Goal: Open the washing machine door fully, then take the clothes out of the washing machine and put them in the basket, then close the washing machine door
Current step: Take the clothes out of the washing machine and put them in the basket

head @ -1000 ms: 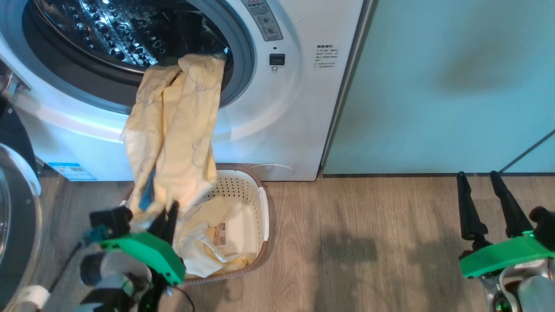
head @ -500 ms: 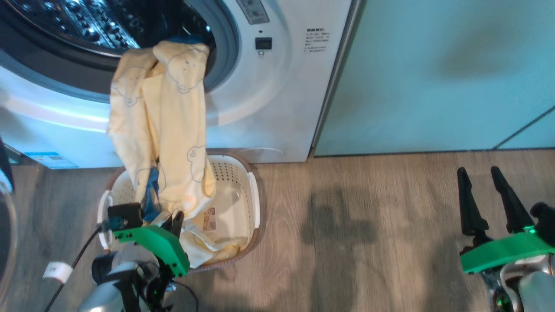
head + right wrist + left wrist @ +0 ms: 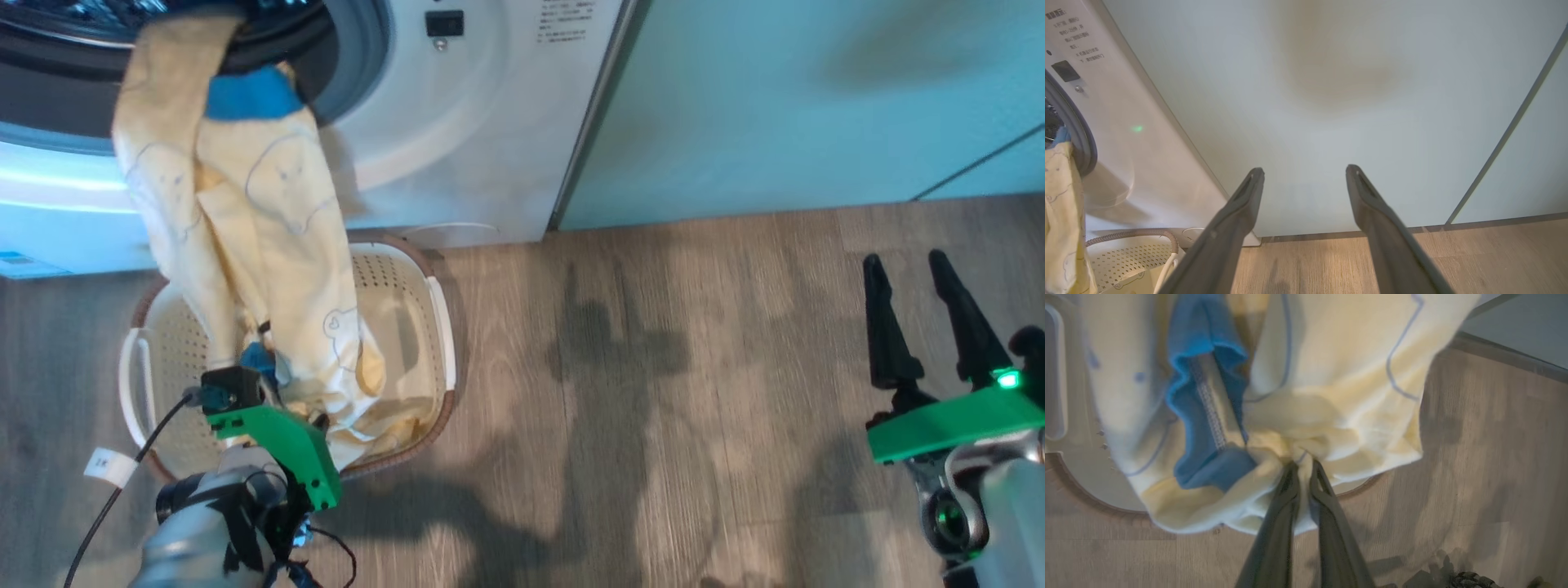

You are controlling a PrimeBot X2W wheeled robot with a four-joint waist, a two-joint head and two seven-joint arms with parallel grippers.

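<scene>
Left gripper (image 3: 1302, 467): clenched hard on a bunched fold of the clothes (image 3: 269, 212), its two fingers almost together, low over the near end of the basket (image 3: 438, 314).
Grip spot: the gathered bottom of the cloth, just beside a blue trimmed part.
Clothes: a long pale yellow garment with outlined bears, strung from the machine's mouth down to that gripper. The top is draped over the grey ring (image 3: 363, 57) with a blue patch showing there, and the lower part hangs inside the basket's outline.
Basket: on the floor (image 3: 653, 408), right up against the front of the machine (image 3: 457, 122). Yellow cloth lies in its near end; whether that is a separate piece I cannot tell.
Machine: white, its mouth open at the upper left of the head view, with the garment spilling out over its front.
Right gripper (image 3: 904, 260): released, fingers spread wide with nothing between them, well off to the right above bare floor, pointing at the cabinet (image 3: 775, 98).
Cabinet: pale green, just beside the machine's right edge.
Cable (image 3: 106, 467): dark, with a white tag, trailing from the left arm.
</scene>
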